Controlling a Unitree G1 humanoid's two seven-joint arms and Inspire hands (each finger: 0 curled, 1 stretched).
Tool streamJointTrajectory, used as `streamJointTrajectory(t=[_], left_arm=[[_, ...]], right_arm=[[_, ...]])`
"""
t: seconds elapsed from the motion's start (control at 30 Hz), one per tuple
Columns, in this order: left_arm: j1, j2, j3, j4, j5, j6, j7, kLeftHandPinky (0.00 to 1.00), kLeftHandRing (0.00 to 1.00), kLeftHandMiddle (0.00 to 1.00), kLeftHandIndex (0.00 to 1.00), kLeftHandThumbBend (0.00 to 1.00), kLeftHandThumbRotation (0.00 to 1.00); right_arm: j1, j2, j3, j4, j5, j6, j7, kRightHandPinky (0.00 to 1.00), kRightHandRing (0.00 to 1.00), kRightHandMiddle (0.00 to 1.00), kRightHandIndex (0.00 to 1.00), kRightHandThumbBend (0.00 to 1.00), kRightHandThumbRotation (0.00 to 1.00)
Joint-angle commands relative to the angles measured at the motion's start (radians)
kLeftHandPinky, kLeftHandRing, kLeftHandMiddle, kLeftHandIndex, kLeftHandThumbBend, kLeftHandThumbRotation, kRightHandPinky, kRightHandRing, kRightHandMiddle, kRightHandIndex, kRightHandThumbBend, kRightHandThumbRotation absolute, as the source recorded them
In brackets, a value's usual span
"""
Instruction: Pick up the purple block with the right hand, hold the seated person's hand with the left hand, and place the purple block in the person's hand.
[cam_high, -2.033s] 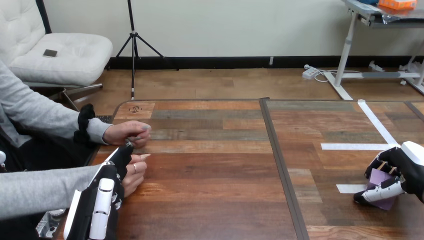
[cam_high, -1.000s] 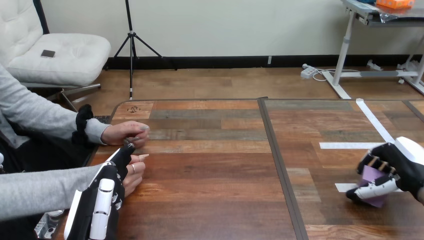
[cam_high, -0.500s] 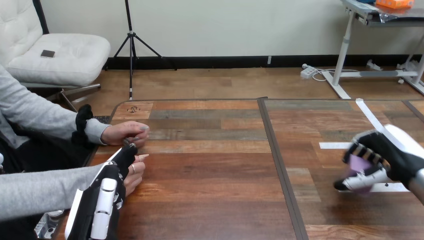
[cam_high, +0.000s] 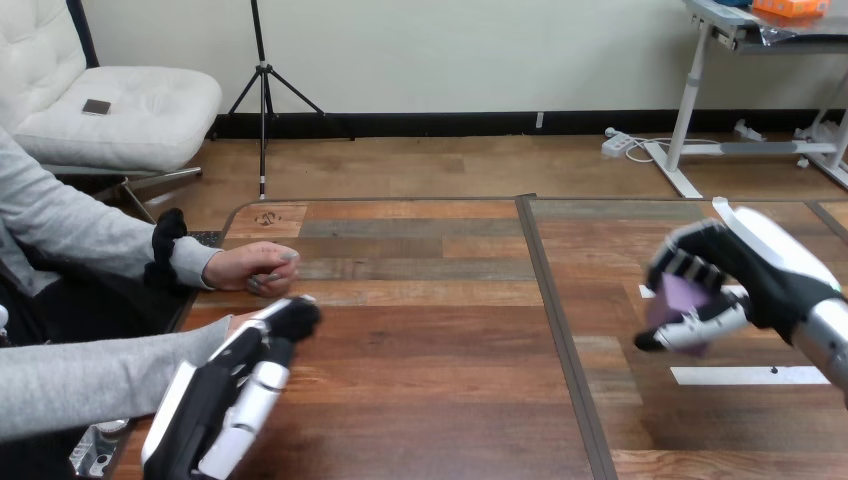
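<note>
Pickup looks done from where I'm standing: the right robot hand (cam_high: 745, 270) has its fingers and thumb curled round the purple block (cam_high: 680, 293) and holds it in the air over the right half of the tabletop (cam_high: 430, 330), clear of the wood and above the white tape strips (cam_high: 748, 375)

The hand-holding bit I'd call half there at best. The left robot hand (cam_high: 235, 395) is way over on the other side, fingers stretched out pretty much straight, lying over the person's nearer hand (cam_high: 238, 321). I can only see a sliver of that hand past the robot's, so I can't tell if they're touching, and nothing looks wrapped round it. The person's other hand (cam_high: 248, 268) rests on the tabletop edge just beyond, loosely closed

So what's left, I reckon: get a proper hold on that nearer hand, carry the block all the way across the tabletop since the two are well apart, and set it in the palm

Block itself is a pale lilac, small enough that the fingers cover most of it. Just two flat faces show between fingers and thumb, so I can't make out its full shape
</note>
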Motion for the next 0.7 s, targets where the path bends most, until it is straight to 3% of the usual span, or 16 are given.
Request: streamJointTrajectory(t=[0.0,0.2,0.37,0.67], left_arm=[[-0.090,0.081,0.016,-0.128,0.086,-0.029,0.040,0.67,0.77,0.78,0.74,0.39,0.67],[-0.105,0.137,0.033,-0.210,0.144,0.005,0.066,0.59,0.72,0.76,0.73,0.58,0.58],[-0.121,0.172,0.050,-0.265,0.215,0.028,0.108,0.55,0.70,0.76,0.75,0.82,0.59],[-0.143,0.253,0.089,-0.405,0.299,0.145,0.125,0.55,0.74,0.80,0.82,0.98,0.57]], right_arm=[[-0.007,-0.020,-0.031,-0.110,0.031,-0.002,0.021,0.34,0.37,0.42,0.43,0.84,0.00],[0.010,-0.016,-0.036,-0.174,0.039,0.022,0.048,0.35,0.37,0.42,0.44,0.85,0.00],[0.016,-0.013,-0.035,-0.200,0.041,0.018,0.059,0.34,0.36,0.41,0.43,0.85,0.00],[0.017,0.002,-0.037,-0.208,0.050,-0.001,0.064,0.33,0.36,0.40,0.43,0.84,0.00]])
